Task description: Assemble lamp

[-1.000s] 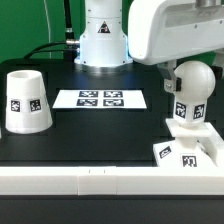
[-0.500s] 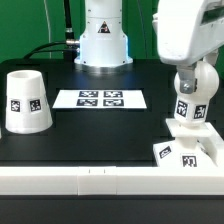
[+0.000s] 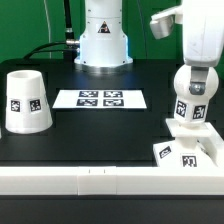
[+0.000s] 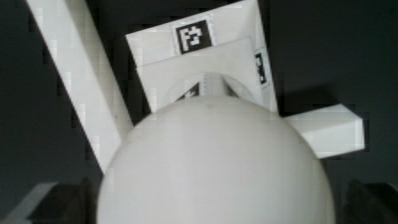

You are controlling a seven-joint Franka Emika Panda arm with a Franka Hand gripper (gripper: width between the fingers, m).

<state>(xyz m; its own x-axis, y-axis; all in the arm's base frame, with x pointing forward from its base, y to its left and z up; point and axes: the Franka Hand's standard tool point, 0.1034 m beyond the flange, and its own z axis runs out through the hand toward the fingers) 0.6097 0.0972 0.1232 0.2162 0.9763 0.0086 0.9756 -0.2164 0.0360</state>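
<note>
- Bulb (image 4: 214, 165): white, smooth rounded head, seen from above at close range, slightly blurred; the largest item in view.
- Base (image 4: 228, 52): white, stepped, square-cornered; lies under the bulb, whose head hides its middle.
- Tag (image 4: 192, 37): black-and-white square on the base's upper face, clear of the bulb's head.
- Bar (image 4: 86, 90): long, straight, white; runs just beside one edge of the base; contact cannot be told.
- Table (image 4: 338, 45): black, matte, showing around the base.
</note>
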